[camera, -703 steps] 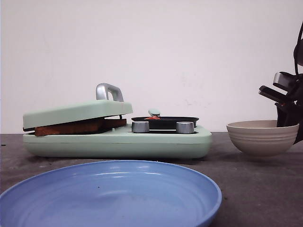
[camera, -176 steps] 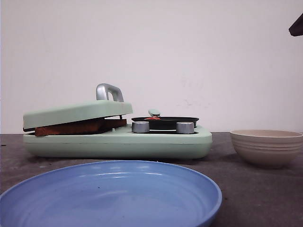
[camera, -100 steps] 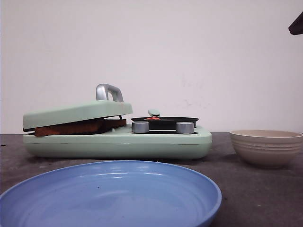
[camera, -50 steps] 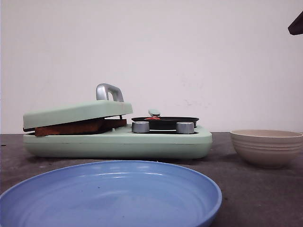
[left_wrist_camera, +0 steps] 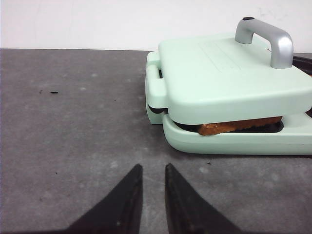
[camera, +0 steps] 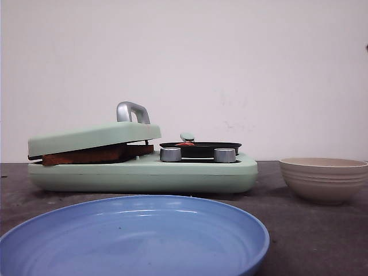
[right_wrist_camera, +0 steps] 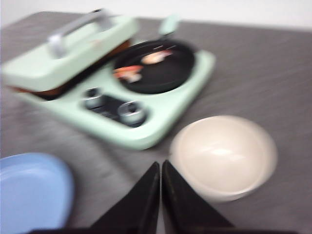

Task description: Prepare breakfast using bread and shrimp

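Under the cooker's (camera: 144, 172) tilted lid (left_wrist_camera: 229, 78) we see the bread (left_wrist_camera: 239, 126), and the shrimp (right_wrist_camera: 155, 57) lies in its black pan (right_wrist_camera: 156, 68). Our left gripper (left_wrist_camera: 152, 175) shows a narrow gap; our right gripper (right_wrist_camera: 161, 168) has its fingers pressed together, empty.

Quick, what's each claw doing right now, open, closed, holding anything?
Left claw: slightly open, holding nothing, above bare table.
Right claw: closed, fingertips together, holding nothing.

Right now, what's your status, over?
Left claw slightly open, empty, near the press. Right claw shut, empty, above the bowl. Bread under lid, shrimp in pan. Nothing blocking.
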You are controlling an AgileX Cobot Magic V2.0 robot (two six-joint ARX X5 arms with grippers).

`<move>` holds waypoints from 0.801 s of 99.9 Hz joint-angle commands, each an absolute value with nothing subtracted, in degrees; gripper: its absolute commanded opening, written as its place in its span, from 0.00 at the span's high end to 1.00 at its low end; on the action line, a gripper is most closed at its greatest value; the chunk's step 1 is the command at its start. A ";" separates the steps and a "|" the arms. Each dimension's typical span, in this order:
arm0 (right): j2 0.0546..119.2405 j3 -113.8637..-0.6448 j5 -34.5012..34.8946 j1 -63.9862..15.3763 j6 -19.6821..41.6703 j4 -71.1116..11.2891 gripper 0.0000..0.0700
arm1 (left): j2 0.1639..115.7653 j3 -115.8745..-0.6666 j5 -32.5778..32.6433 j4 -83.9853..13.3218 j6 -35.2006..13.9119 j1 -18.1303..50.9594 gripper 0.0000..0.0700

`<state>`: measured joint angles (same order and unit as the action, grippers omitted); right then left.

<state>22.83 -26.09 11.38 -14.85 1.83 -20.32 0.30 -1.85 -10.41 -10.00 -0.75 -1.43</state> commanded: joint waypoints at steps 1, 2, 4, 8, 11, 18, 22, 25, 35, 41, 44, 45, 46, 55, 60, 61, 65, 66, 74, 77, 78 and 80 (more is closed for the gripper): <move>22.33 -24.34 7.31 -14.52 -9.85 -14.00 1.00 | 0.25 -0.86 -10.74 -10.33 -0.01 -1.43 1.00; 22.22 -23.81 6.76 -14.39 -10.66 -12.78 1.00 | 0.25 -0.86 -10.74 -10.33 -0.01 -1.43 1.00; 21.96 -22.65 5.63 -14.17 -11.99 -10.17 1.00 | 0.25 -0.86 -10.74 -10.33 -0.01 -1.43 1.00; 21.28 -19.90 3.92 -13.47 -13.76 -5.17 1.00 | 0.25 -0.86 -10.74 -10.33 -0.01 -1.43 1.00; 20.64 -17.63 3.22 -12.78 -14.15 -2.33 1.00 | 0.25 -0.86 -10.74 -10.33 -0.01 -1.43 1.00; 18.61 -12.64 3.14 -10.98 -13.39 -0.49 1.00 | 0.25 -0.86 -10.74 -10.33 -0.01 -1.43 1.00; 16.82 -10.15 3.20 -9.98 -12.93 -1.02 1.00 | 0.25 -0.86 -10.74 -10.33 -0.01 -1.43 1.00; 15.18 -8.38 3.18 -9.23 -12.84 -1.78 1.00 | 0.25 -0.86 -10.74 -10.33 -0.01 -1.43 1.00; 8.97 -2.87 3.20 -6.68 -12.91 -3.97 1.00 | 0.25 -0.86 -10.74 -10.33 -0.01 -1.43 1.00; 5.19 -0.54 3.79 -5.17 -12.93 -6.44 1.00 | 0.25 -0.86 -10.74 -10.35 -0.01 -1.43 1.00; 3.25 -0.67 4.27 -4.25 -12.95 -10.87 1.00 | 0.25 -0.86 -10.74 -10.35 -0.01 -1.45 1.00; 2.70 -0.71 4.82 -4.01 -12.91 -11.35 1.00 | 0.25 -0.86 -10.72 -10.35 -0.01 -1.45 1.00; 2.37 -0.71 4.78 -3.77 -13.02 -10.94 1.00 | 0.25 -0.86 -10.72 -10.33 -0.01 -1.43 1.00; 0.03 -0.64 3.75 -1.32 -15.64 -10.68 1.00 | 0.27 -0.89 -10.74 -10.31 -0.01 -1.48 1.00; 0.21 -0.64 3.38 -0.47 -15.66 -10.76 1.00 | 0.27 -0.91 -10.72 -10.31 -0.01 -1.48 1.00; 0.23 -0.64 3.38 -0.40 -15.66 -10.76 1.00 | 0.27 -0.91 -10.72 -10.33 -0.01 -1.48 1.00; 0.23 -0.64 3.38 -0.21 -15.68 -10.79 1.00 | 0.27 -0.91 -10.74 -10.37 -0.01 -1.48 1.00; 0.21 -0.64 3.40 -0.23 -15.66 -10.79 1.00 | 0.27 -0.91 -10.74 -10.37 -0.01 -1.48 1.00; 0.21 -0.64 3.66 -0.25 -15.64 -10.76 1.00 | 0.27 -0.91 -10.74 -10.37 -0.01 -1.48 1.00; 0.21 -0.64 4.01 -0.27 -15.59 -10.74 1.00 | 0.27 -0.91 -10.74 -10.37 -0.01 -1.48 1.00; 0.21 -0.64 4.19 -0.27 -15.53 -10.74 1.00 | 0.27 -0.91 -10.74 -10.37 -0.01 -1.48 1.00; 0.21 -0.64 4.56 -0.30 -15.35 -10.72 1.00 | 0.27 -0.91 -10.74 -10.37 -0.01 -1.48 1.00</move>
